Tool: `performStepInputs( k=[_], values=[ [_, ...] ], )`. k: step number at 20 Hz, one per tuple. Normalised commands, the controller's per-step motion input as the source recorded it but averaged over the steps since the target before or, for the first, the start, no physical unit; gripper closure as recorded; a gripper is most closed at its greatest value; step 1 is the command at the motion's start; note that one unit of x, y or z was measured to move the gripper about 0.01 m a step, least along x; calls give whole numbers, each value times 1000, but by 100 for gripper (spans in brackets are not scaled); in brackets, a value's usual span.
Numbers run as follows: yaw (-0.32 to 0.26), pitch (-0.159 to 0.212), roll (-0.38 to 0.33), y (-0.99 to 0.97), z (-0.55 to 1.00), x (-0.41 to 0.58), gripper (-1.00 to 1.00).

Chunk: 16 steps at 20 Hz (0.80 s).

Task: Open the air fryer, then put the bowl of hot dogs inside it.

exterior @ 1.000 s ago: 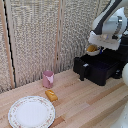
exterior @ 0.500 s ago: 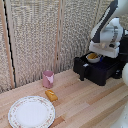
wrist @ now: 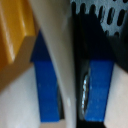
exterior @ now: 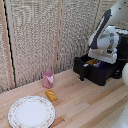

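Observation:
The black air fryer (exterior: 104, 75) stands at the exterior view's right with its drawer pulled open. My gripper (exterior: 96, 59) reaches down into the drawer and holds the white bowl (exterior: 92, 63) of yellow-orange hot dogs. In the wrist view the blue fingertips (wrist: 47, 95) pinch the bowl's white rim (wrist: 56, 45) between them. A hot dog (wrist: 15, 30) shows beside the rim, and the perforated black basket (wrist: 102, 20) lies just beyond it. The handle juts out from the black drawer front.
A pink cup (exterior: 48, 78) stands on the wooden table. A yellow food piece (exterior: 51, 95) lies in front of it. A floral-rimmed plate (exterior: 31, 111) sits near the front at the exterior view's left. A slatted screen closes off the back.
My gripper has come down with the bowl, from above the air fryer into the open drawer. The cup, plate and loose food piece have not moved.

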Motion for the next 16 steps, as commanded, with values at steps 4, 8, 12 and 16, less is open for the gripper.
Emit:
performStepInputs(
  k=[4, 8, 12, 16],
  values=[
    [-32, 16, -74, -2, 33, -7, -100],
    [-10, 0, -42, 0, 114, -73, -100],
    [-16, 16, -2, -2, 273, -29, -100],
    [-16, 39, 12, -6, 679, 0, -100]
  ],
)
